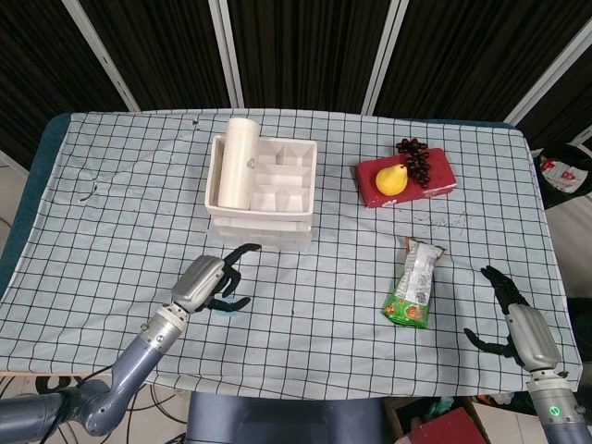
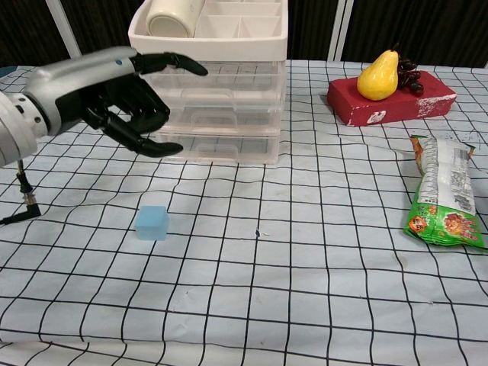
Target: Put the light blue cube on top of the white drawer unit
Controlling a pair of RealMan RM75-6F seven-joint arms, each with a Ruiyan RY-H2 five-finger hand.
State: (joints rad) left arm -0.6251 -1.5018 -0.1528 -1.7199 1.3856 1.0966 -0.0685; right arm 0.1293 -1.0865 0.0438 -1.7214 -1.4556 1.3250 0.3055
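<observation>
One light blue cube [image 2: 152, 223] sits flat on the checked cloth [image 2: 305, 267], in front of the white drawer unit [image 2: 210, 84].

We see a small, pale, slightly translucent block with softened edges, touched by nothing. Our left hand [image 2: 114, 91] hangs above it, fingers spread and holding nothing. Far right in the head view, our right hand [image 1: 513, 319] is likewise released and empty.
</observation>
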